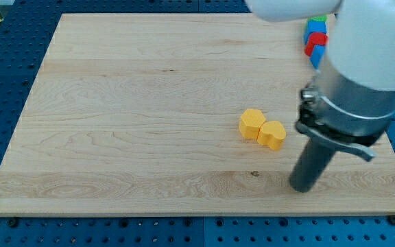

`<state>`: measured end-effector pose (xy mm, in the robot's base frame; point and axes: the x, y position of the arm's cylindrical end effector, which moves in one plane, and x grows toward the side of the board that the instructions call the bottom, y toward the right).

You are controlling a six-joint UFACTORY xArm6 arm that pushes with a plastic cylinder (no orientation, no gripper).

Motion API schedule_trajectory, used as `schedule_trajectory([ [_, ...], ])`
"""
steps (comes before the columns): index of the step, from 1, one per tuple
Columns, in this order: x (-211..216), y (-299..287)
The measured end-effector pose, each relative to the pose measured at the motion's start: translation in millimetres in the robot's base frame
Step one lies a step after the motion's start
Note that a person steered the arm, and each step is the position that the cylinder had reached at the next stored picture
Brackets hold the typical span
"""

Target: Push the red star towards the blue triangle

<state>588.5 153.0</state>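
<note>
A red block, probably not the star, lies near the view's top right, partly hidden by my arm. A blue block touches it from above and another blue piece, perhaps the triangle, sits just below it, mostly hidden. A sliver of a green block shows above them. My tip rests on the board near the view's bottom right, far below the red block and right of and below two yellow blocks.
A yellow hexagon-like block and a yellow heart-like block touch each other right of the board's middle. The wooden board lies on a blue perforated table. My arm's body covers the board's right edge.
</note>
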Motion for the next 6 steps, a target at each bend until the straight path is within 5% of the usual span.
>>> schedule_trajectory([
  [2, -23.1, 87.8],
  [4, -104.0, 159.7],
  [5, -153.6, 163.5],
  [6, -153.6, 155.0],
])
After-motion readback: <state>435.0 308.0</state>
